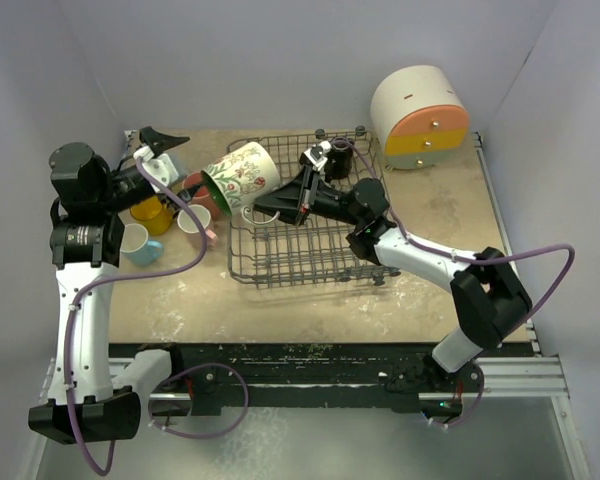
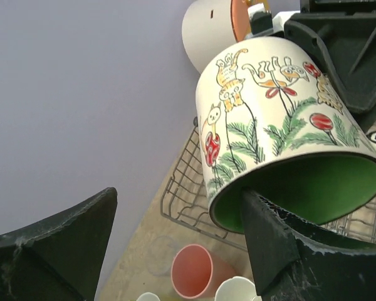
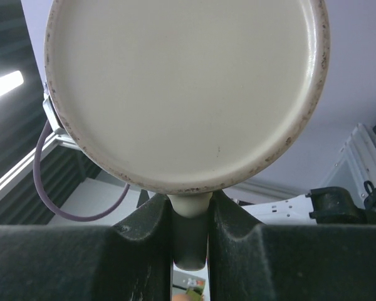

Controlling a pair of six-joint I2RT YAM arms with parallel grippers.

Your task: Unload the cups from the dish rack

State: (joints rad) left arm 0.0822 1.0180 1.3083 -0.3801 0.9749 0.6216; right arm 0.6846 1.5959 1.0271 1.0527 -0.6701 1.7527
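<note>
Black fingers of the right gripper (image 3: pixel 188 219) are pressed onto the handle (image 3: pixel 189 204) of the mug (image 1: pixel 242 175), pinching it from both sides. That thin handle is the only hold. The mug's cream base fills the right wrist view. It hangs over the left edge of the rack (image 1: pixel 300 275), clear of the wire, tipped on its side with its green mouth turned away from the rack.

The left gripper (image 2: pixel 178 191) waits just left of the rack with its fingers spread wide and the mug's rim coming between them. One finger (image 2: pixel 269 244) sits in front of the mug's mouth. I cannot tell whether it is inside the rim or touching it.

On the table left of the rack stand unloaded cups: a salmon cup (image 2: pixel 191 269), a yellow cup (image 1: pixel 152 213) and a blue cup (image 1: pixel 135 243).

This looks like a handover, and the risks come from the grip. A mug held by the handle alone can swing round the pinch. A nudge from the left finger at the rim could twist it loose. If the right fingers let go before the left ones close on the wall, the mug would likely drop onto the rack's edge or onto the cups beside it. A left pinch too close to the lip could also slip off.
</note>
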